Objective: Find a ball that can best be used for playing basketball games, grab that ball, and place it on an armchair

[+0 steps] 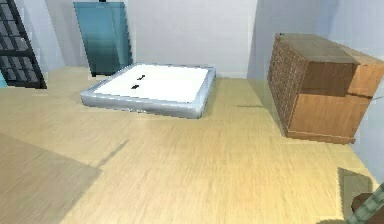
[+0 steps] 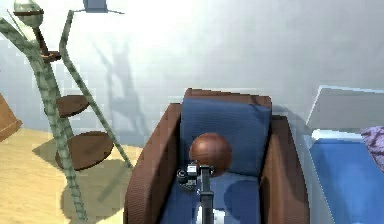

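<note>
Ball (image 2: 210,150) at hand (image 2: 197,171), by armchair (image 2: 160,150) seat. Can't tell if held. Probably light and rolls, so grip across the middle.

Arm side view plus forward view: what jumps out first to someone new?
Arm side view: a reddish-brown ball shows dead centre against the blue cushion of a brown armchair, at the far end of the arm; a spindly stand with round wooden shelves rises to its left. Forward view: a low white pad with a grey rim lies on the wood floor, a wooden cabinet to its right.
</note>
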